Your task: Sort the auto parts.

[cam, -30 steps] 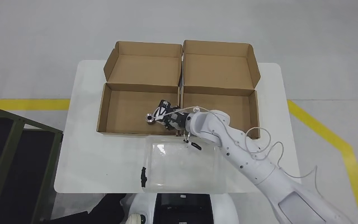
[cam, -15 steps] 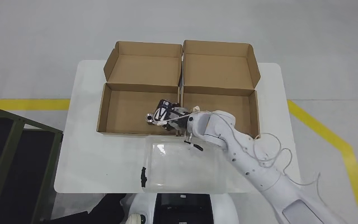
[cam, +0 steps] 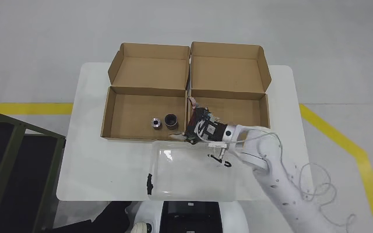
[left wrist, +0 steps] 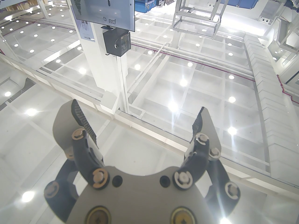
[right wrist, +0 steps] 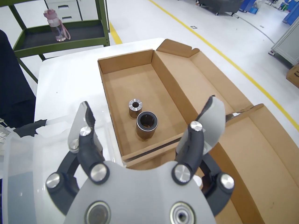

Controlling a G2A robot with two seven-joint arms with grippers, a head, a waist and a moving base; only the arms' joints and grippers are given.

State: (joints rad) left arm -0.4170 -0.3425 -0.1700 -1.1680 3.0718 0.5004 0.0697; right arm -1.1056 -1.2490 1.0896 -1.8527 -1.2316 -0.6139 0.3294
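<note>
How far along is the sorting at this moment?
Done: a silver bushing and a black-rimmed sleeve stand side by side in the left cardboard box. In hand: nothing; the right gripper is open beside that box. Left: I see no further loose parts, so sorting may be nearly finished.

**Q:** What occupies the foreground?
**A:** The right gripper [right wrist: 149,106], jaws spread wide, nothing held between them.

**Q:** And beyond the jaws?
**A:** A cardboard box [right wrist: 130,80] on a white table [right wrist: 65,75], flaps folded out. Inside stand two parts, both upright with bores facing up: a small silver-faced cylinder [right wrist: 135,108] and, just beside it, a wider dark-rimmed sleeve [right wrist: 147,125]. Whether they touch cannot be told.

**Q:** Neighbouring items?
**A:** A second cardboard box [right wrist: 257,164] adjoins the first. A clear plastic bin [right wrist: 16,159] with black tape [right wrist: 29,127] on its rim lies on the gripper's other side. Beyond the table, a green shelf cart [right wrist: 59,41] carries a pink bottle [right wrist: 57,27].
</note>
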